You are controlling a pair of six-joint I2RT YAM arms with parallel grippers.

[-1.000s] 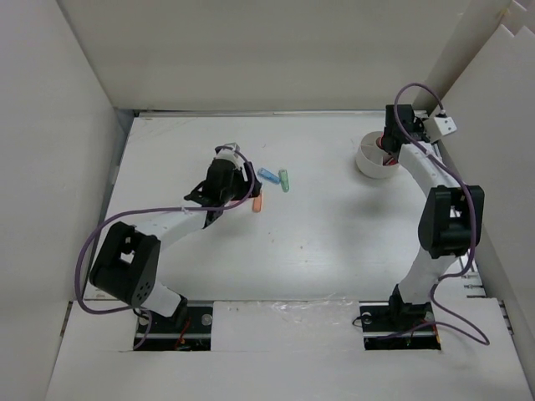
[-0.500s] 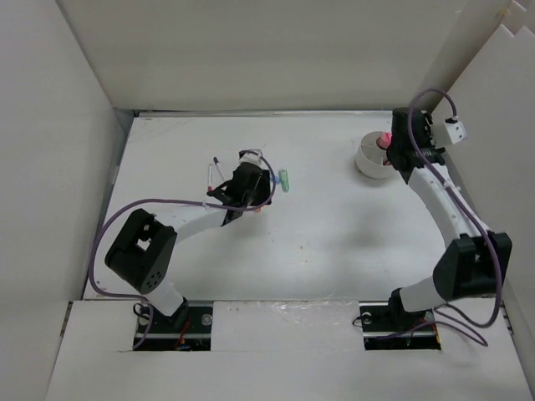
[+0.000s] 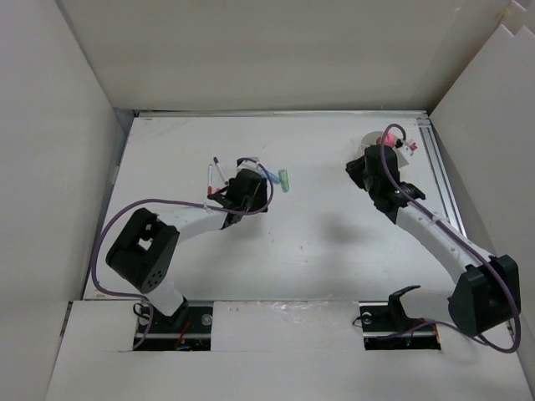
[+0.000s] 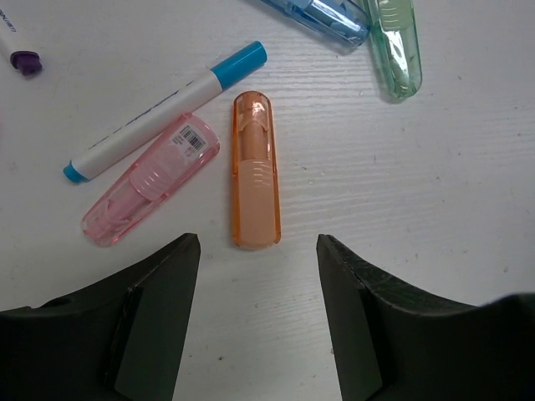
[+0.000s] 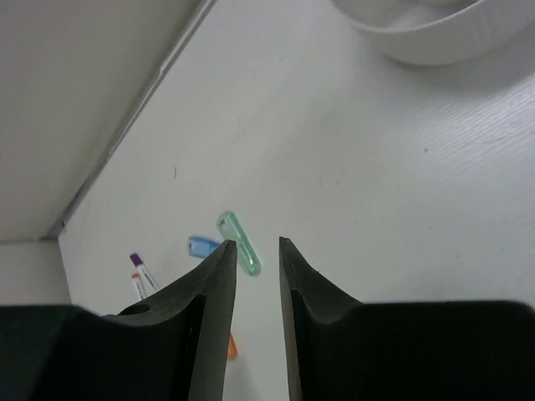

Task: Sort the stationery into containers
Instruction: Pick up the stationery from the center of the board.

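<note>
Bare table [image 4: 451,217] right of orange case [image 4: 255,171]; pink case [image 4: 150,190], marker [image 4: 159,113] tight leftward.

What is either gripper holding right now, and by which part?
Nothing. The left gripper is open and empty, just short of the orange case lying on the table; the right gripper shows a narrow, empty gap.

A translucent orange plastic case [image 4: 255,171] lies lengthwise on the white desk [image 4: 443,192], its near end just beyond the gap between the two dark jaws, which stand well apart. To its left a translucent pink case with a barcode label [image 4: 150,190] lies slanted, beside a white marker with a blue cap [image 4: 163,113]. At the top edge lie a translucent blue case [image 4: 322,12] and a translucent green case [image 4: 394,46], close together. A purple-tipped white marker [image 4: 18,48] shows at the upper left.
</note>
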